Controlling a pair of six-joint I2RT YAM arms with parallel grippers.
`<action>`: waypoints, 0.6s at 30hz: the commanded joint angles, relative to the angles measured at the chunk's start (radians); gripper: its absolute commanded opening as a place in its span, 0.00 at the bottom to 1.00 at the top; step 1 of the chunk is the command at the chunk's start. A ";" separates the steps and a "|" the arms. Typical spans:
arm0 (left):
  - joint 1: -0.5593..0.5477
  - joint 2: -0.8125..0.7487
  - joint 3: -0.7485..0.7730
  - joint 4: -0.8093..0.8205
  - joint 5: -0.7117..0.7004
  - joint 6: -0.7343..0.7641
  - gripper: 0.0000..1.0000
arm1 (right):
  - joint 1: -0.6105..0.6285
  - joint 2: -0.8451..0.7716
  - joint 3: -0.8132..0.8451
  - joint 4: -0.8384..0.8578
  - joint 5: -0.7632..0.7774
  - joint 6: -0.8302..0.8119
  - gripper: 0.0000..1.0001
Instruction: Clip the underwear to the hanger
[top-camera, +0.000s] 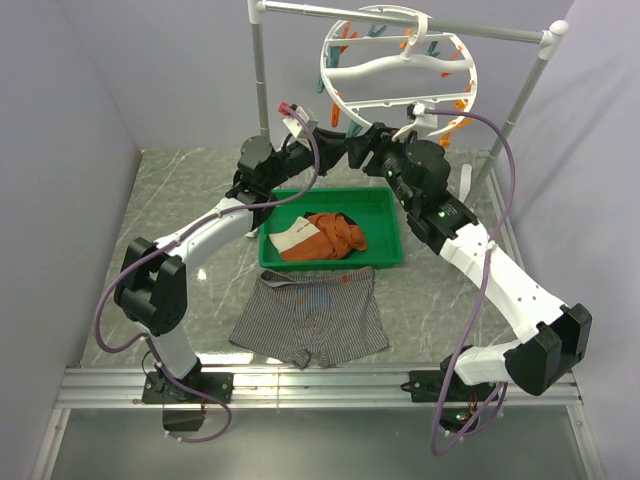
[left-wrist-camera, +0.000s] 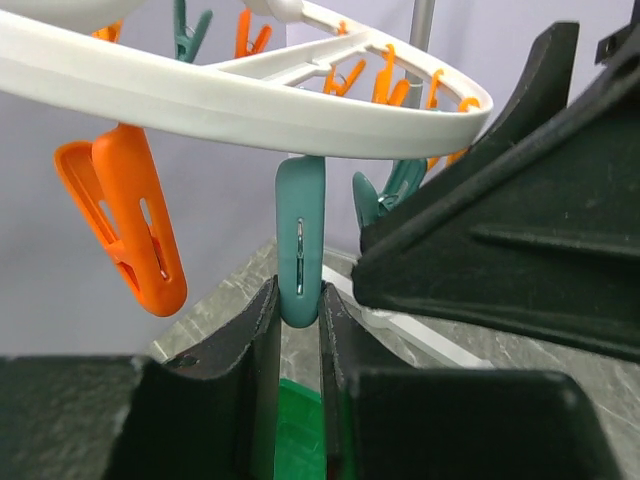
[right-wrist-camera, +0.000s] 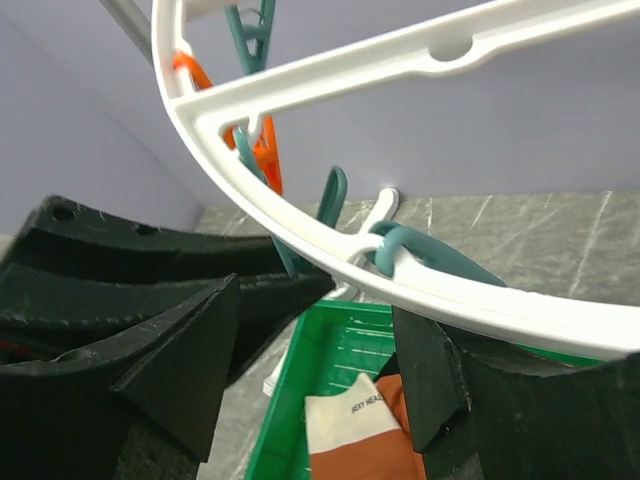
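With my left gripper (left-wrist-camera: 298, 302) pinched on a teal clothespin (left-wrist-camera: 300, 235) and my right gripper (right-wrist-camera: 315, 335) spread apart, I judge the limp, light underwear (top-camera: 310, 320) best taken by its waistband (top-camera: 318, 279).

Robotics laboratory test cell. Evidence: plain grey partition walls (top-camera: 60, 100) enclose a marble-pattern table (top-camera: 190, 200) on three sides around the jaws. An aluminium rail (top-camera: 320, 385), well behind them, carries both arm bases. A tube rack (top-camera: 262, 90) suspends a hanger (left-wrist-camera: 250, 105) just above them, and a green tray (top-camera: 372, 205) lies below.
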 joint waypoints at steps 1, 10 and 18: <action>0.000 -0.047 0.030 -0.064 0.026 0.028 0.00 | -0.009 0.016 0.076 0.075 0.024 0.050 0.68; 0.000 -0.069 0.016 -0.075 0.044 0.019 0.00 | -0.011 0.037 0.107 0.117 0.037 0.113 0.69; -0.006 -0.080 0.014 -0.089 0.047 0.022 0.00 | -0.015 0.057 0.115 0.098 0.074 0.186 0.65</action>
